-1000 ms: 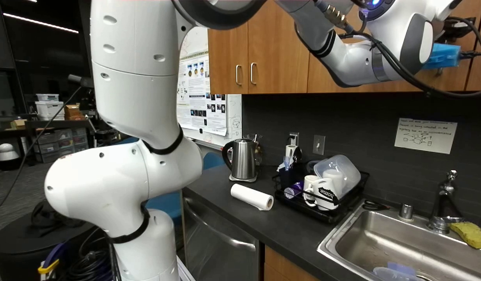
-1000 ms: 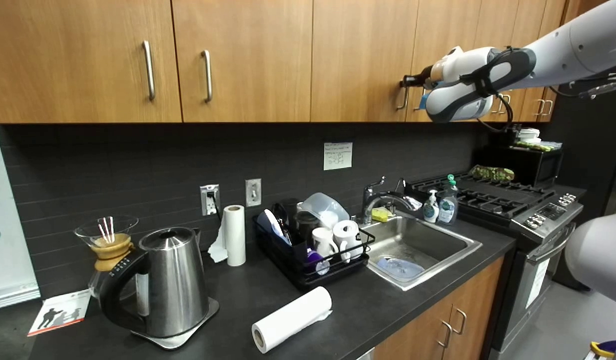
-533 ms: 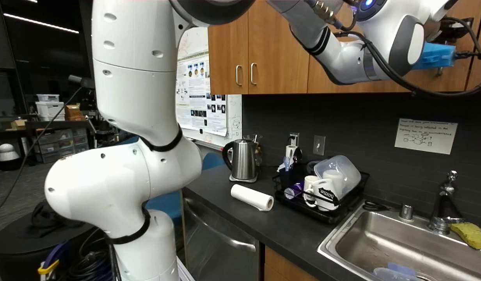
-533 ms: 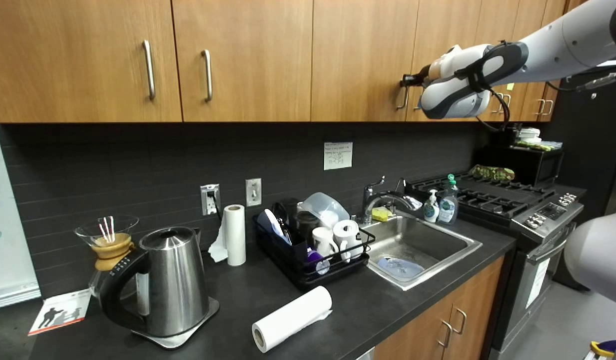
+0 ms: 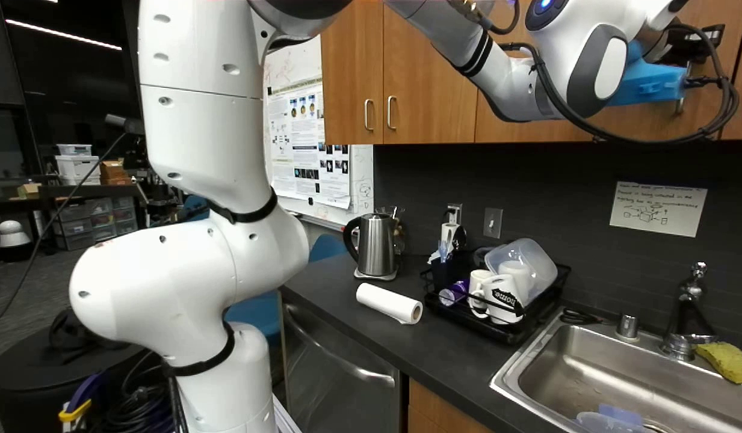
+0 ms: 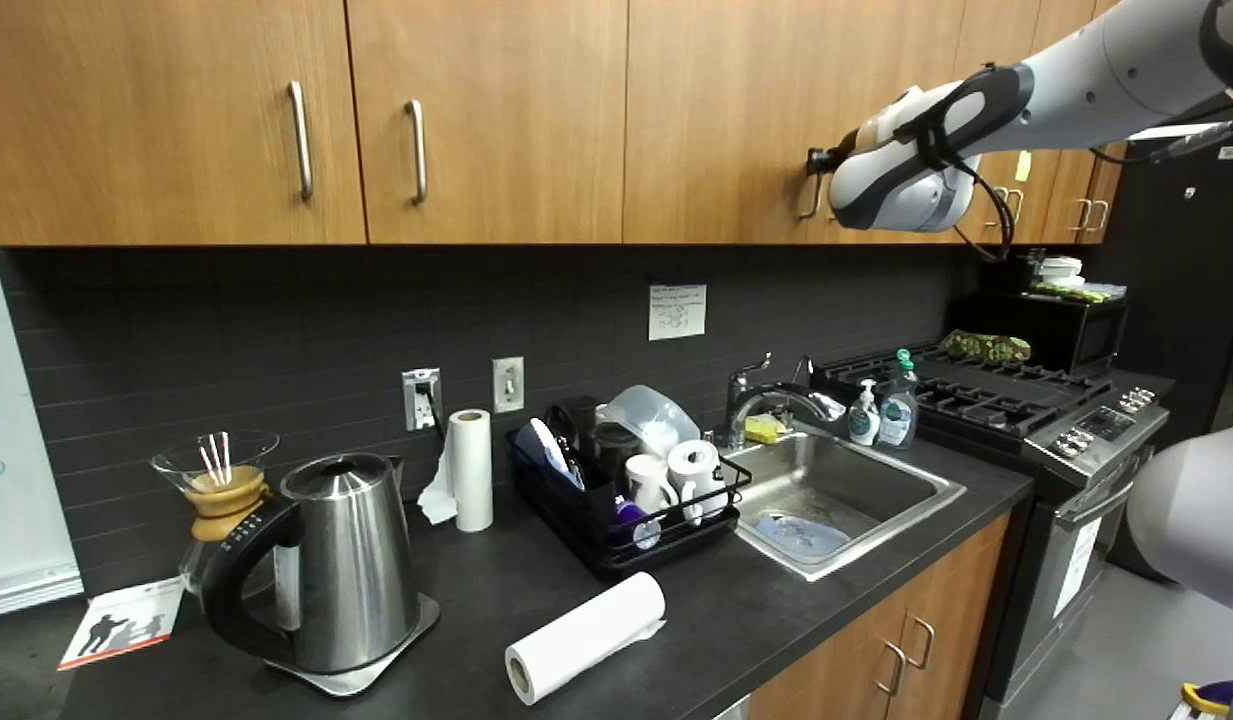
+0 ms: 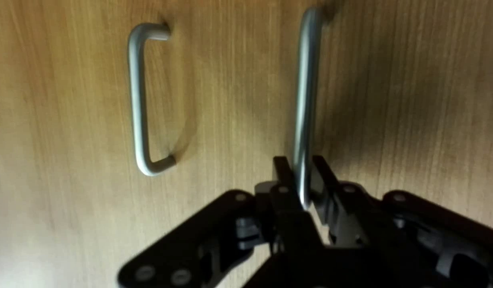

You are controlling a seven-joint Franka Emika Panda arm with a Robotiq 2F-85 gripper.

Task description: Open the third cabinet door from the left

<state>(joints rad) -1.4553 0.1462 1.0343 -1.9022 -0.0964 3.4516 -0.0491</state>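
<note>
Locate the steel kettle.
In an exterior view, the steel kettle stands lower left, in front of the glass coffee maker and left of the upright paper roll.

"home" on a white mug (image 5: 502, 296)

The cabinet doors (image 6: 726, 120) are brown with vertical wood grain, each handle (image 7: 304, 100) silver, the gripper (image 7: 300, 172) black. The arm (image 5: 202, 144) is white with black bands. The counter (image 6: 456, 645) is charcoal; the roll (image 6: 588, 638) near its front edge is white, the kettle (image 6: 361, 570) silver and black, the sponge (image 5: 729, 362) yellow.
</note>
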